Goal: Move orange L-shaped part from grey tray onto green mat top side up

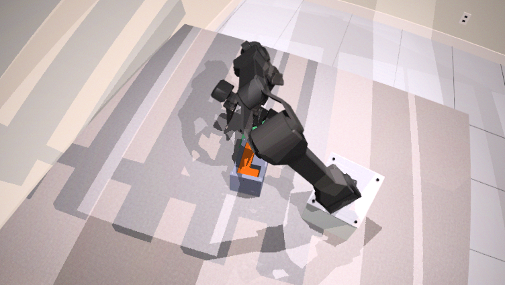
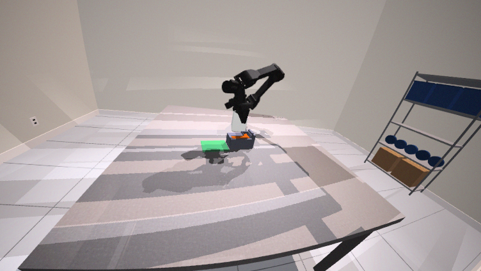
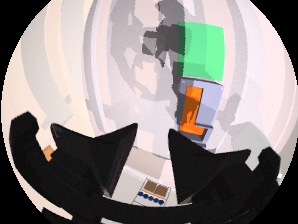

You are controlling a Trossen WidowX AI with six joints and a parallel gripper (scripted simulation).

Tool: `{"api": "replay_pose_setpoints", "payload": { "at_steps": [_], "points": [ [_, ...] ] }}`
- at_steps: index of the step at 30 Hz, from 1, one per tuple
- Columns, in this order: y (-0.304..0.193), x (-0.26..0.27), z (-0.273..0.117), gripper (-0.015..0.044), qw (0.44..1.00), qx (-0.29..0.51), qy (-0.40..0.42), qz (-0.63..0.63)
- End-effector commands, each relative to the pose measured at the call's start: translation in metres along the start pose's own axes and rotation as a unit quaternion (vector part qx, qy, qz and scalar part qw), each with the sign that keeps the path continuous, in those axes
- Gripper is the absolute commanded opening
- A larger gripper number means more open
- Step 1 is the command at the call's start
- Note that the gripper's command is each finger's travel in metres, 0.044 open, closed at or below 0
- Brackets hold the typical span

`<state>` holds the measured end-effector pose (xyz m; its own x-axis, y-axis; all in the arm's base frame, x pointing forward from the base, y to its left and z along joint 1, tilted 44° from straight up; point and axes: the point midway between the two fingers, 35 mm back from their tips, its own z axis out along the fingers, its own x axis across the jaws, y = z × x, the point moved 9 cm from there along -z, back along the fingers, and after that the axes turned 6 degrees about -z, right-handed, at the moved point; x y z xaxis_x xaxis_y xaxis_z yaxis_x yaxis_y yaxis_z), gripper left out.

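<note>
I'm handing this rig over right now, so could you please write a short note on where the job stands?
Tool: partly closed, holding nothing, hanging above the tray without touching it.
Orange L-shaped part: in its pocket in the grey tray; it looks flush, not tipped.
Green mat: beside the tray, nothing set on it.
Done: the arm is over the tray.
Left: press the L end down, pinch the raised end, lift the part out, lay it flat on the mat top side up, release.
</note>
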<state>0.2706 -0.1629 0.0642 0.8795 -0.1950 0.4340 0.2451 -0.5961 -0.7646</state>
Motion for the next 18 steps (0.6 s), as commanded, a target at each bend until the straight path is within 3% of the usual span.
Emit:
{"api": "replay_pose_setpoints", "payload": {
  "at_steps": [1, 11, 18],
  "points": [
    [-0.069, -0.008, 0.021, 0.0180, 0.876, 0.019, -0.129, -0.464],
    [-0.107, -0.018, 0.029, 0.0180, 0.670, 0.076, -0.187, -0.714],
    [-0.108, -0.019, 0.029, 0.0180, 0.655, 0.080, -0.187, -0.728]
  ]
}}
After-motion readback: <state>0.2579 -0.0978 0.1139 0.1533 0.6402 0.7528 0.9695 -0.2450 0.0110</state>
